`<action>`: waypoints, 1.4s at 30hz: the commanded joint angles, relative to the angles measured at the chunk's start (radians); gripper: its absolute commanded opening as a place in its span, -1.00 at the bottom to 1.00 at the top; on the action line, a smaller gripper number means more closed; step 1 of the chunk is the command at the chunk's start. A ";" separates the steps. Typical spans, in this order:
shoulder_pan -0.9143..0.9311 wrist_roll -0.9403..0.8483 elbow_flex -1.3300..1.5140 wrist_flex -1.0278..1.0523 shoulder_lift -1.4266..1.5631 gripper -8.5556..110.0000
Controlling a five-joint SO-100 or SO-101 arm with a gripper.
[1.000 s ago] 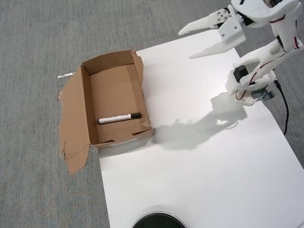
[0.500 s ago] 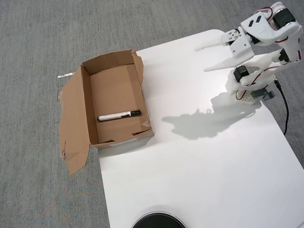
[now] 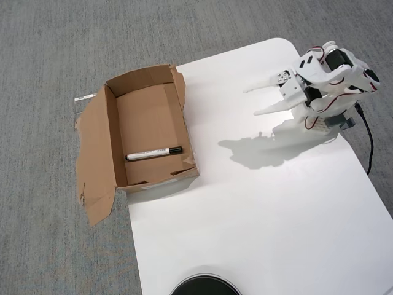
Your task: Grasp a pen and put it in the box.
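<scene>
Pen: the slim white marker with a black cap [image 3: 153, 152] lies flat on the floor of the box, in the half nearer the bottom of the overhead view. Its cap points toward the right-hand wall and nearly reaches it, and its small dark tail end points left.
Box: the brown rectangular corrugated cardboard box [image 3: 112, 133] has shallow walls and ragged torn flaps, with one wide flap sticking out above the carpet to its left. Its body sits on the corner of the desk and the left flap juts out over the carpet.
Tool: the white two-finger tool [image 3: 250, 102] is spread open with nothing between its fingers. It points left, raised above the desk, well apart from the box and the pen.
Arm: the white plastic robot arm [image 3: 331, 74] is folded up over its base near the desk's upper right corner, with red wires showing on it. Its shadow falls on the desk just below.
Desk: the white flat desk with a rounded corner [image 3: 258, 221] carries the arm.
Floor: grey carpet [image 3: 55, 49] surrounds the desk.
Cable: a black cable [image 3: 368, 142] runs along the desk's right edge.
Round object: a black round object [image 3: 204, 286] is cut off by the bottom edge; I cannot tell what it is.
</scene>
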 commanded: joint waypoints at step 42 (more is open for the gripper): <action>-0.002 0.005 0.400 -0.017 0.064 -0.47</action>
